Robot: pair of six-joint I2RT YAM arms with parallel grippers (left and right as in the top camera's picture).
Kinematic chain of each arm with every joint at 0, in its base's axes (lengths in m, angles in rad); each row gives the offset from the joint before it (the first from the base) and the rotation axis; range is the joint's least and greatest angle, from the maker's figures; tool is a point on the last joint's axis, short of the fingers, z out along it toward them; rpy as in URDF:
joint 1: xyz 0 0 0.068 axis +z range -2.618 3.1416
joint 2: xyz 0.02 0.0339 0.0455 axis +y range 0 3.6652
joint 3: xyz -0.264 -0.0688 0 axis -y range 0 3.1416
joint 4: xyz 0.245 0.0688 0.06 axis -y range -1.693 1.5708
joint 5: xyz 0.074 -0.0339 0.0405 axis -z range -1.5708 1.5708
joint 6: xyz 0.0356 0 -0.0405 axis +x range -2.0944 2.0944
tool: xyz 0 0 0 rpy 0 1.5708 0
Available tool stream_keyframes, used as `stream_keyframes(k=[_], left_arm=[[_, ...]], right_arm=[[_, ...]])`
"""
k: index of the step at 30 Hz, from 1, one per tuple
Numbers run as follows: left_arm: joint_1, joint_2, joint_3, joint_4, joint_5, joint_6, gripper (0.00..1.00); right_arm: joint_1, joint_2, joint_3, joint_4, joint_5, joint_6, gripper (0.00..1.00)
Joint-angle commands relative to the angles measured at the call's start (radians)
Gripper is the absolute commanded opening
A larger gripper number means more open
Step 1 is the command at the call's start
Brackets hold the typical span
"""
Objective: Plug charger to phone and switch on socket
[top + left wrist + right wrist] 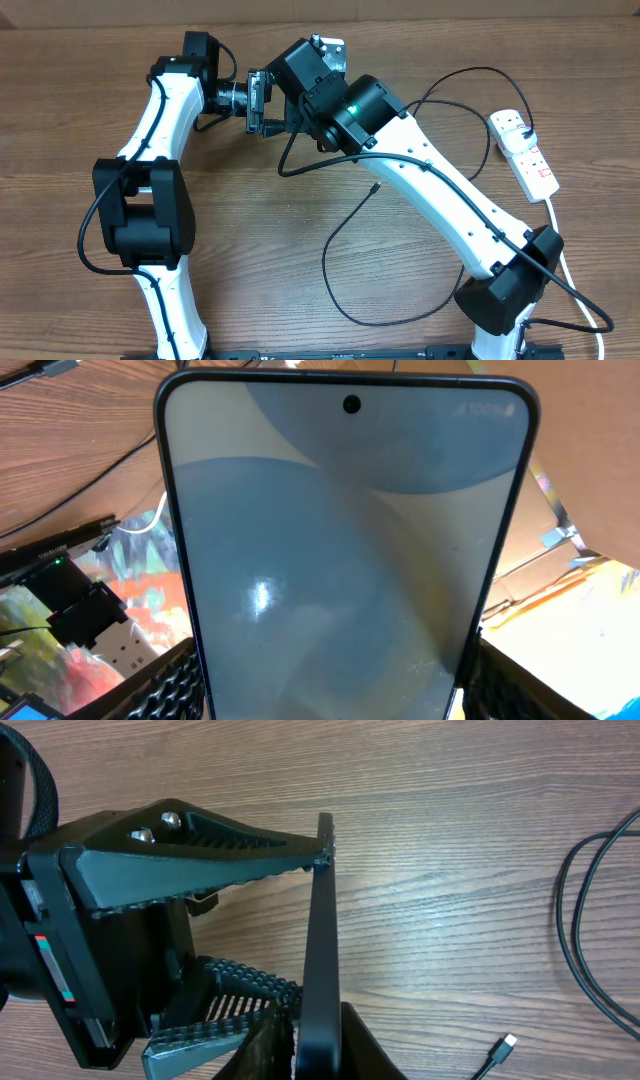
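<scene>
Above the wooden table [250, 230] my left pincer [335, 682] opens at the phone's edges, right pincer [320, 1058] closing on it across its thickness.

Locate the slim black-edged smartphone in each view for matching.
Overhead: the slim black-edged smartphone is at top centre, slightly left.
Left wrist: it fills the frame, screen facing the camera.
Right wrist: it is edge-on, a thin dark vertical strip at centre.
Shared landmark: the thin black cable, upper left in left wrist, right edge in right wrist.
</scene>
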Motion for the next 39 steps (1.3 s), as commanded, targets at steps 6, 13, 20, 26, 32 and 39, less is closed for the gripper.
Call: stream_keyframes(k=[6, 13, 20, 26, 32, 39], left_arm=[[-0.005, 0.001, 0.028, 0.002, 0.054, -0.011, 0.68], [-0.005, 0.001, 0.028, 0.001, 0.054, -0.010, 0.68], [-0.005, 0.001, 0.028, 0.002, 0.053, -0.010, 0.80], [-0.005, 0.001, 0.028, 0.022, 0.050, -0.010, 0.95], [-0.005, 0.001, 0.028, 0.084, 0.026, -0.010, 0.98], [-0.010, 0.001, 0.028, 0.130, 0.009, -0.010, 0.96]], right_arm=[[0.000, 0.016, 0.016, -0.002, 0.013, 0.000, 0.05], [0.000, 0.016, 0.016, -0.001, 0.006, 0.004, 0.04], [0.000, 0.016, 0.016, 0.009, 0.008, 0.012, 0.04], [-0.002, 0.016, 0.016, 0.011, 0.090, 0.144, 0.04], [-0.002, 0.015, 0.017, 0.011, 0.174, 0.368, 0.04], [-0.020, 0.011, 0.017, 0.012, 0.189, 0.755, 0.04]])
